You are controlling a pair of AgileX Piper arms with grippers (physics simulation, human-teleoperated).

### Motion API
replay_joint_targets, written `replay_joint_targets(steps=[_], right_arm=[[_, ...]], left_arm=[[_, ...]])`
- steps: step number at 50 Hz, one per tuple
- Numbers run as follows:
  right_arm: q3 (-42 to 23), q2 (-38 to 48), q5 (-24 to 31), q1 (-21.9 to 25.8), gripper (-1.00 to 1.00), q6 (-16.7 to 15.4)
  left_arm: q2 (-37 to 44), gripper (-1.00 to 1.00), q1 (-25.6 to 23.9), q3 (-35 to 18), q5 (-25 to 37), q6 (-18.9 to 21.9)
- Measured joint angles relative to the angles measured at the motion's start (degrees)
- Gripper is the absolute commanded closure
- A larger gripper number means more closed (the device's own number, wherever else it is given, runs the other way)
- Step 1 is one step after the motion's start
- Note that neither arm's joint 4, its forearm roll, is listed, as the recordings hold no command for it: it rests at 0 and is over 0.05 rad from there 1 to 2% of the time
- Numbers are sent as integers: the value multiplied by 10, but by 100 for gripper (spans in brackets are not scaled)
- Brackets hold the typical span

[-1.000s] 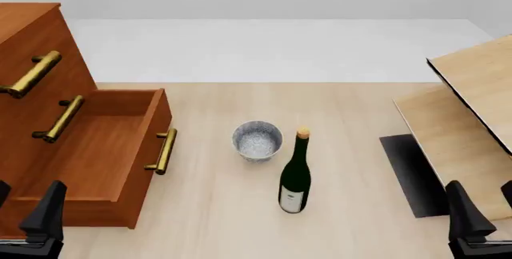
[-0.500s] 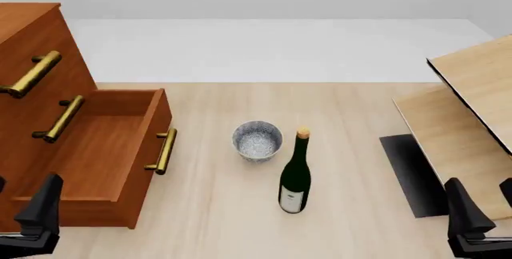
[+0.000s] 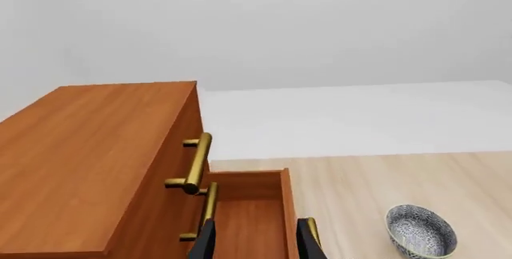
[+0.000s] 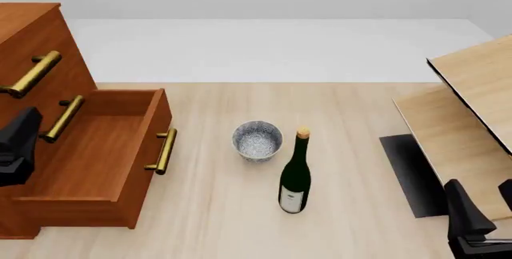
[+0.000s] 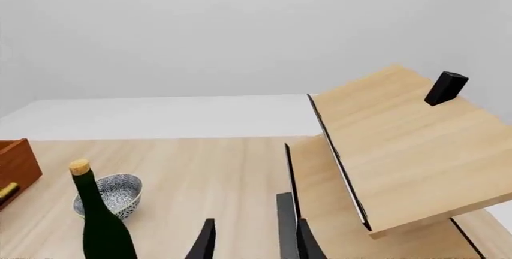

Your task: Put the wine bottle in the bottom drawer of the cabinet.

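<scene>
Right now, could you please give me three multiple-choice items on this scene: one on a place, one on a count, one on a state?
1. Where does the wine bottle stand?
A. inside the bottom drawer
B. on the table, beside the bowl
C. on top of the cabinet

2. How many brass handles show on the cabinet in the front view?
A. one
B. three
C. five

3. What is the state of the bottom drawer?
A. pulled open, nothing in it
B. shut
C. open with the bottle inside

Answers: 1 B, the bottle is upright on the pale wood next to the speckled bowl. 2 B, one bar sits on each of the three drawer fronts. 3 A, its box juts out from the cabinet and its floor is bare.
</scene>
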Motion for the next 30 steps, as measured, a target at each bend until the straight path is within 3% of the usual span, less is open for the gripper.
replay_joint_targets(steps=[18, 30], right_arm=[[0, -4, 7, 7, -100, -2], [0, 0, 6, 15, -100, -4]], left_arm=[[149, -100, -35, -151, 109, -8], [224, -100, -46, -205, 178, -8]])
